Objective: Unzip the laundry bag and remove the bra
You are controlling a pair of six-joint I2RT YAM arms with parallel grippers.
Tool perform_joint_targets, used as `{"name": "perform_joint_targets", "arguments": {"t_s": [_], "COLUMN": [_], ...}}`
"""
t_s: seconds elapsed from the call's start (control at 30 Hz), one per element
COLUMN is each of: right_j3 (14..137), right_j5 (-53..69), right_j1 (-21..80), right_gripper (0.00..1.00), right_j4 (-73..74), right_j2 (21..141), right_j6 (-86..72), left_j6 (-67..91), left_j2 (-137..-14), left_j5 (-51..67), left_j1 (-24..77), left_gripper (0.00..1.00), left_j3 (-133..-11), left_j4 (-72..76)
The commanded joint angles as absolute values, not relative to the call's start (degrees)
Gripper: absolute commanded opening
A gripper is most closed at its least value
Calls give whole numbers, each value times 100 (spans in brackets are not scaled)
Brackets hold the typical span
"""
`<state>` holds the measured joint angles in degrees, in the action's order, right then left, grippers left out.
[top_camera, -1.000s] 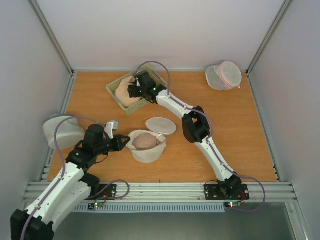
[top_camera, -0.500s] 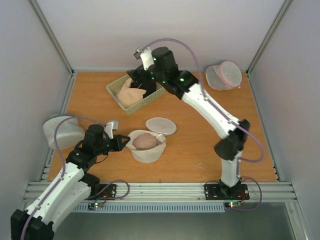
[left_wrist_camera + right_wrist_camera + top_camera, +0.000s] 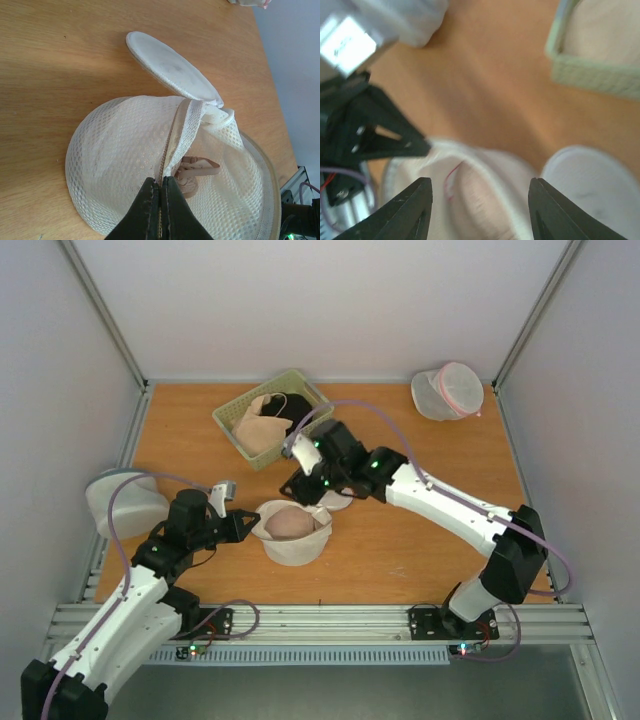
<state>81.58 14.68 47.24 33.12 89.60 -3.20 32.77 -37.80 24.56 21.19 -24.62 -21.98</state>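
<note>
Cream mesh laundry bag (image 3: pixel 120 160) pinched by left gripper (image 3: pixel 161 184); right gripper (image 3: pixel 479 184) spread above

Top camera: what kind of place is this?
Probably a robot test booth: left arm and right arm bolted to a metal rail, white walls around a wooden table, a laundry bag set out.

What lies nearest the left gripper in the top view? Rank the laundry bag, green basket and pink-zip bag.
1. laundry bag, pinched by the left gripper.
2. green basket, at the back, just left of centre.
3. pink-zip bag, far right corner.
</note>
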Motion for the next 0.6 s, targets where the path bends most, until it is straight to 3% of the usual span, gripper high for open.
{"name": "perform_joint_targets", "arguments": {"t_s": [0.0, 0.17, 0.57], "right_j3": [7736, 7699, 7692], "right_j5": [1612, 1423, 834], "right_j1": [5194, 5548, 5606], "right_gripper": [51, 42, 41], "right_j4": [3497, 3707, 3822], "right_j2": [8961, 9457, 10282], "right_j6": [-666, -675, -1024], "left_j6": [3291, 3287, 3283], "left_j2": [-3709, -3718, -3724], "left_j5": [2399, 2395, 2391], "left_j1": [2101, 2101, 2092], "left_gripper": [1, 1, 1], "left_j3": [-2399, -2406, -2417], "left_j4": [-1852, -1872, -1879]}}
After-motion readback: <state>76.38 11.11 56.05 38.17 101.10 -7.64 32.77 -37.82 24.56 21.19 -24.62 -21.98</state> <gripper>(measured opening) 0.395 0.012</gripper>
